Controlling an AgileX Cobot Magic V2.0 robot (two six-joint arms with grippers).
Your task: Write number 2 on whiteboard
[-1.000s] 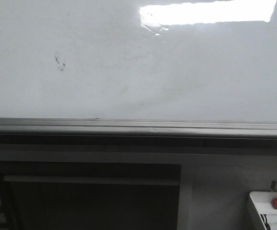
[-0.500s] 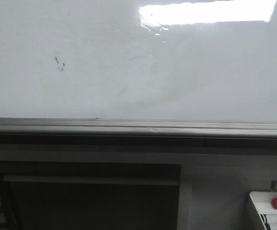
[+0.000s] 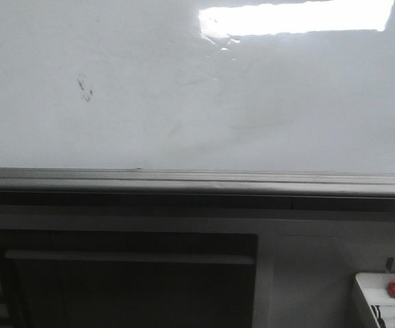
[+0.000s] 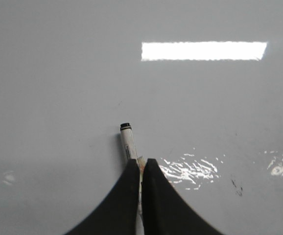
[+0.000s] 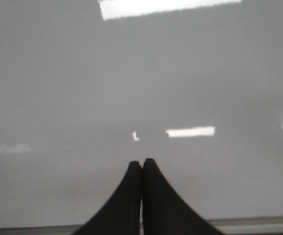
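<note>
Nothing moved, left tool (image 4: 141, 166) pinching marker (image 4: 128, 142) near whiteboard (image 3: 252, 102)

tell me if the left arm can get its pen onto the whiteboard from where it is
Probably yes: the left claw grips the pen, tip toward the whiteboard, with nothing between them. Actual contact can't be judged.

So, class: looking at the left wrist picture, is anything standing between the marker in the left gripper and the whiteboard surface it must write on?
Nothing visible does. The left gripper is shut on the marker, whose tip points at bare whiteboard. Only a light reflection and a few faint smudges show on the surface. No 2 is drawn yet.
</note>
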